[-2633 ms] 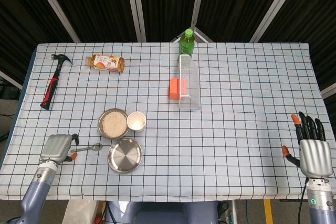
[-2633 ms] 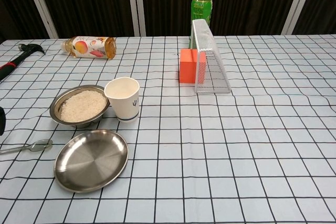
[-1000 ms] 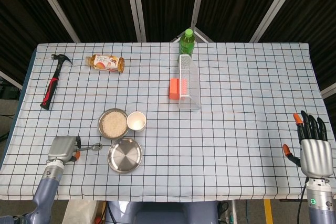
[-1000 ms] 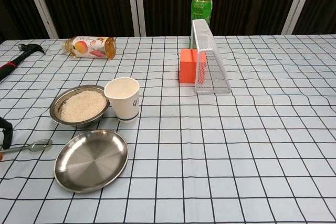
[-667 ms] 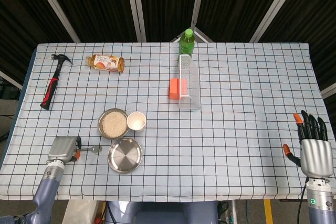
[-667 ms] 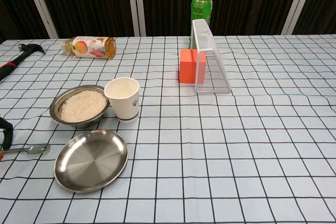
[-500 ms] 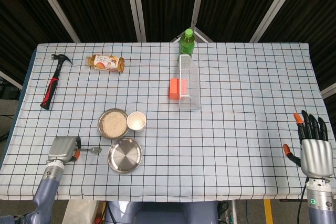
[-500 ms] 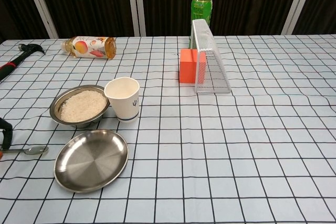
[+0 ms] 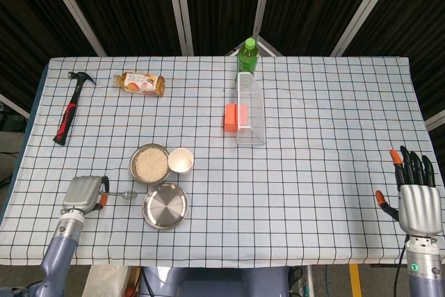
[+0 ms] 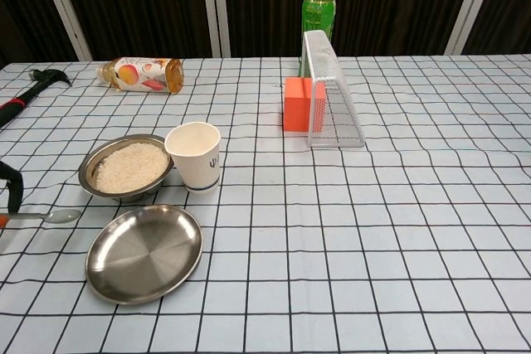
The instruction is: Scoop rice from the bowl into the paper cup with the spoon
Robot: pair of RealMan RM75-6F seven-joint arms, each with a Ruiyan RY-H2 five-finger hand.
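Near the front left corner of the checked-cloth desk (image 9: 313, 144), the left hand (image 9: 83, 193) pinches the handle of the small metal spoon (image 10: 51, 216), whose bowl points toward the empty steel plate (image 10: 144, 251) beside it. Just behind the plate sit the steel bowl of white rice (image 10: 126, 166) and the white paper cup (image 10: 195, 155), touching each other. At the front right corner the right hand (image 9: 415, 198) hovers with fingers spread, holding nothing.
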